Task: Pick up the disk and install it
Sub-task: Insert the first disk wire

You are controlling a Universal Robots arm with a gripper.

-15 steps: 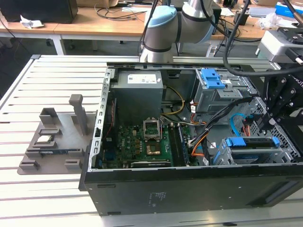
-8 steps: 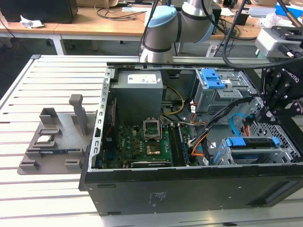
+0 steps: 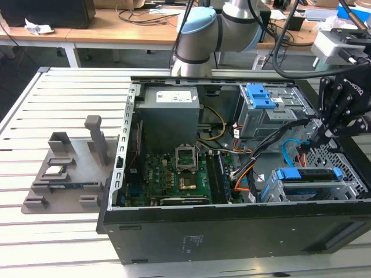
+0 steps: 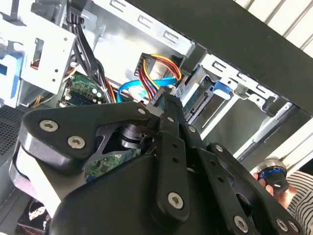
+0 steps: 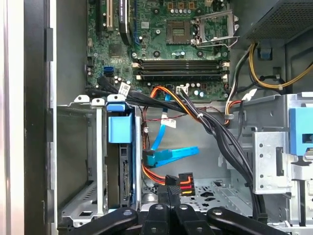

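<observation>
Grey metal slats make up the table (image 3: 58, 92), with desks behind it. On the exterior view's left stands a grey plastic holder (image 3: 93, 139). Something small sits in it, but I cannot tell what.

Next comes the big open computer case (image 3: 174, 231), lying on its side. Inside it are a green board (image 3: 174, 174), a big grey box (image 3: 171, 113), a grey cage with a blue latch (image 3: 264, 98) and many cables (image 5: 215, 127).

Toward the exterior view's right, the disk (image 3: 307, 174) is inside the case. It sits in a metal slot (image 5: 98, 147) near the case wall, with its blue frame showing in both wrist views (image 4: 221, 88) (image 5: 120, 129).

The gripper (image 3: 317, 139) hangs just beside the disk, close to a black plug with red and yellow wires (image 5: 183, 182). In the first wrist view the gripper (image 5: 168, 188) looks squeezed together, with nothing seen between its tips.

I think the disk is hard and stiff, and a bit heavy for how small it is. Its metal sides look smooth and may slip. A bump could hurt it. The blue frame looks like the best place to hold it.
</observation>
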